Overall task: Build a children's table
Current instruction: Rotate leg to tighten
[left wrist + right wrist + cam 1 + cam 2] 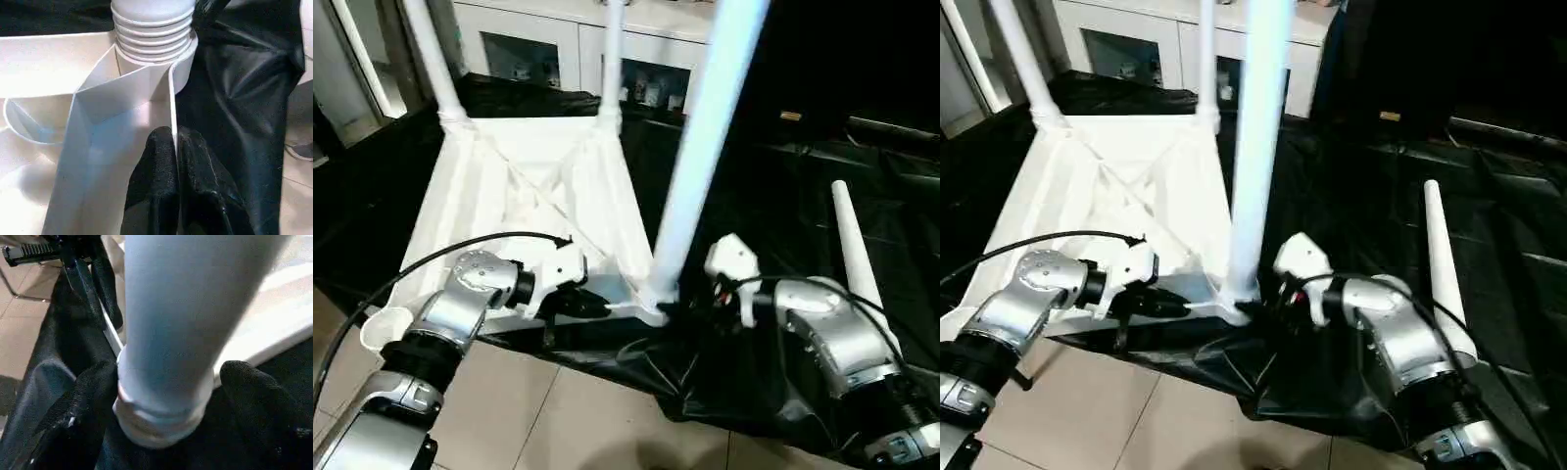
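— Left wrist view: what does the left gripper (175,147) hold?
— Its fingers pinch the rim of the upturned white ribbed plastic tabletop (533,196), near the corner socket.
— And the right gripper (164,382)?
— Spread around the long white tubular leg (700,147) standing in that socket.

From my head cameras the room reads dim, with light falling from above and washing out the upturned white table top (524,196) until its ribs nearly vanish. The nearest leg (705,137) glows bluish and soft-edged. The black sheet (1381,196) swallows detail, showing only faint sheen on its creases. In my right wrist view that leg is blurred, far too close to focus.
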Robot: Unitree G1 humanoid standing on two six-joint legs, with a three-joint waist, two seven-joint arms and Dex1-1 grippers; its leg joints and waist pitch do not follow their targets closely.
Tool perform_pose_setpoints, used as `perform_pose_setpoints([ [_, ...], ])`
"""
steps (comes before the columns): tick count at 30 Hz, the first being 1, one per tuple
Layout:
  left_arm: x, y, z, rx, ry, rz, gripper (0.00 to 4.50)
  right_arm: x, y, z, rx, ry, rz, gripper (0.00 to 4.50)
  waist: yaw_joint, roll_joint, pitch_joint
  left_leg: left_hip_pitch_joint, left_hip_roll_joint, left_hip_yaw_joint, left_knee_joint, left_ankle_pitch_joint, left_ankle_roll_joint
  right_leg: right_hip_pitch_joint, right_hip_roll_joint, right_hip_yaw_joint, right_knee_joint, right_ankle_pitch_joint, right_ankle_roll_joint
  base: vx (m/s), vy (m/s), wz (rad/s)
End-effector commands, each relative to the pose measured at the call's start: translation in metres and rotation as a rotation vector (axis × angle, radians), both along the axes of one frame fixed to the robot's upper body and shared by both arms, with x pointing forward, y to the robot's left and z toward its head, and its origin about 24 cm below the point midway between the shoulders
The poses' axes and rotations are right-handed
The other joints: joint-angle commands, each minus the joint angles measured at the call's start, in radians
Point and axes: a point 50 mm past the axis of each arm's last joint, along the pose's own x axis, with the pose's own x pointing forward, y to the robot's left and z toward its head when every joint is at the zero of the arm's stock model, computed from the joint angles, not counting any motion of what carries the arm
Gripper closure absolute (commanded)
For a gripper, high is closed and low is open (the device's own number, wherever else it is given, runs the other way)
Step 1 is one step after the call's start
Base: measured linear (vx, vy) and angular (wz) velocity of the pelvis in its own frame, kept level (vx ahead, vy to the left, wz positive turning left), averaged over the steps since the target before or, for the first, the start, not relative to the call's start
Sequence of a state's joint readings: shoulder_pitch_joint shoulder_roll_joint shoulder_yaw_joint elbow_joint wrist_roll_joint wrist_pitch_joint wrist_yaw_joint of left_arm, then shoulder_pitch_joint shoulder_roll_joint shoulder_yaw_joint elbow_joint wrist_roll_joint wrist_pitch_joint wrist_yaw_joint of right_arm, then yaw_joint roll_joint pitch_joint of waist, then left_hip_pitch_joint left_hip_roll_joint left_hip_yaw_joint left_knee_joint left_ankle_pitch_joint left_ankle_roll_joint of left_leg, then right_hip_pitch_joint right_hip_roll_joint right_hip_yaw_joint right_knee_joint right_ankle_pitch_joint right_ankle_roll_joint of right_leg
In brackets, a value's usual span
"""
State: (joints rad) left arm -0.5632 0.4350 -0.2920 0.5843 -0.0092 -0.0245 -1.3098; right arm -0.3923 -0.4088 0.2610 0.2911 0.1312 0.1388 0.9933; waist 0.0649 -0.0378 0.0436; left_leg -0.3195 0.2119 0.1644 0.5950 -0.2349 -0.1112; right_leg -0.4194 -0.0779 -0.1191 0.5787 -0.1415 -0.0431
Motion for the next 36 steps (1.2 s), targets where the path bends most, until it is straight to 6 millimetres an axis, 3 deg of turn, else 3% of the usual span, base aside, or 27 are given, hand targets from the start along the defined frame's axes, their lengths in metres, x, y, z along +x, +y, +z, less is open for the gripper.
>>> perform_pose_setpoints([
  [1,-0.003,-0.018,0.010,-0.047,-0.027,-0.111,4.50,0.001,-0.001,-0.002,-0.017,-0.007,-0.001,0.88,-0.002,0.006,-0.060,-0.014,0.020,0.007,-0.072,-0.101,0.063,0.071,-0.066,0.062,-0.055,-0.282,-0.168,0.000,0.000,0.00],
  [9,-0.003,-0.019,0.011,-0.044,-0.030,-0.113,4.50,0.002,0.001,-0.003,0.001,-0.011,-0.001,0.88,-0.002,0.006,-0.063,-0.016,0.020,0.006,-0.071,-0.087,0.063,0.073,-0.066,0.062,-0.053,-0.279,-0.157,0.000,0.000,0.00],
  [10,-0.003,-0.019,0.011,-0.044,-0.029,-0.112,4.50,0.001,0.001,-0.003,0.002,-0.011,0.000,1.13,-0.003,0.007,-0.062,-0.017,0.020,0.006,-0.071,-0.087,0.064,0.073,-0.065,0.061,-0.053,-0.276,-0.159,0.000,0.000,0.00],
  [16,-0.002,-0.019,0.010,-0.044,-0.028,-0.108,4.50,0.001,0.001,-0.005,0.018,0.003,0.001,1.40,-0.002,0.005,-0.062,-0.016,0.019,0.007,-0.070,-0.086,0.068,0.073,-0.066,0.062,-0.053,-0.275,-0.163,0.000,0.000,0.00],
  [17,-0.002,-0.019,0.010,-0.045,-0.028,-0.107,4.50,0.001,0.001,-0.006,0.024,0.005,-0.002,1.62,-0.002,0.004,-0.063,-0.017,0.019,0.006,-0.070,-0.084,0.068,0.074,-0.066,0.062,-0.052,-0.277,-0.161,0.000,0.000,0.00],
  [22,-0.002,-0.020,0.009,-0.070,-0.023,-0.085,4.50,0.002,0.001,-0.008,0.059,0.027,-0.044,1.77,-0.004,0.005,-0.063,-0.017,0.019,0.006,-0.070,-0.083,0.068,0.074,-0.066,0.061,-0.052,-0.274,-0.163,0.000,0.000,0.00],
  [26,0.006,-0.023,0.006,-0.085,-0.037,0.023,4.50,0.009,0.000,-0.018,0.110,0.076,-0.212,1.78,-0.008,0.005,-0.060,-0.018,0.018,0.006,-0.071,-0.098,0.055,0.072,-0.065,0.059,-0.059,-0.316,-0.150,0.000,0.000,0.00],
  [27,0.016,-0.025,0.002,-0.060,-0.074,0.132,4.50,0.015,0.000,-0.027,0.121,0.089,-0.360,1.78,-0.010,0.004,-0.060,-0.019,0.015,0.006,-0.070,-0.100,0.051,0.073,-0.064,0.058,-0.060,-0.332,-0.142,0.000,0.000,0.00],
  [28,0.020,-0.027,0.001,-0.060,-0.086,0.174,4.50,0.018,0.001,-0.031,0.127,0.096,-0.438,1.78,-0.012,0.000,-0.058,-0.015,0.011,0.007,-0.070,-0.112,0.040,0.070,-0.063,0.056,-0.070,-0.385,-0.119,0.000,0.000,0.00],
  [30,0.023,-0.029,0.000,-0.065,-0.091,0.215,4.50,0.020,0.003,-0.036,0.135,0.105,-0.513,1.78,-0.017,0.000,-0.060,-0.018,0.006,0.005,-0.069,-0.119,0.033,0.072,-0.065,0.053,-0.076,-0.452,-0.086,0.000,0.000,0.00],
  [36,0.041,-0.061,-0.004,-0.046,-0.131,0.470,4.50,0.035,0.028,-0.048,0.133,0.112,-0.848,1.78,-0.030,0.005,-0.060,-0.012,0.002,0.005,-0.067,-0.132,0.033,0.060,-0.063,0.048,-0.089,-0.501,-0.067,0.000,0.000,0.00],
])
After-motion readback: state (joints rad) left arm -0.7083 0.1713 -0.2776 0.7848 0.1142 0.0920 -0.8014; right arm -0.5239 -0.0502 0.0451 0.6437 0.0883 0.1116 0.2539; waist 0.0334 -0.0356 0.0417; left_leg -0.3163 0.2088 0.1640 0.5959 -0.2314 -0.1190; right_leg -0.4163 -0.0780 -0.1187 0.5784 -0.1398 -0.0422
